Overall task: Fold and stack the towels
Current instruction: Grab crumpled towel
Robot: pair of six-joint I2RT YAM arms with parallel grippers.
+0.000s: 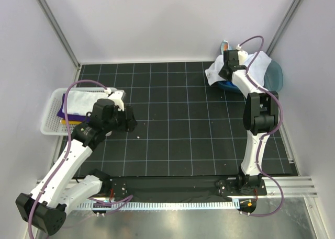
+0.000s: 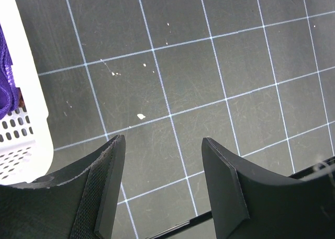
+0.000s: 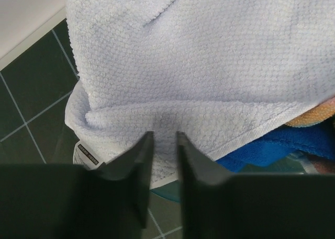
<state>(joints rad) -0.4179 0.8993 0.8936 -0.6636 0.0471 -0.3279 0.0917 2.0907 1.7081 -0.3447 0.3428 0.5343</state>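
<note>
From above, the black gridded surface carries two heaps of cloth. One white mesh basket sits at the left edge. Three towels show in it: a white towel on top, a purple towel peeking from under it, and a sliver of a yellow towel, mostly buried. The left gripper hovers just beside the basket's right side; from here I cannot tell how its jaws stand.

In the far right corner one translucent teal tub is largely covered by a pale towel draped over it. A strip of a bright blue towel shows beneath. The right gripper is down on this heap and its tips are hidden by the wrist.

The left wrist view shows the jaws wide apart over bare surface dotted with white specks, holding nothing. The basket's wall and a purple fold are cut off at the left.

The right wrist view is filled by the pale towel. The jaws are drawn nearly together, with its lower hem in the narrow gap, but not clamped on it. The blue one lies below, an orange patch of a spotted towel is cut off at the right, and a small label pokes out on the left.
</note>
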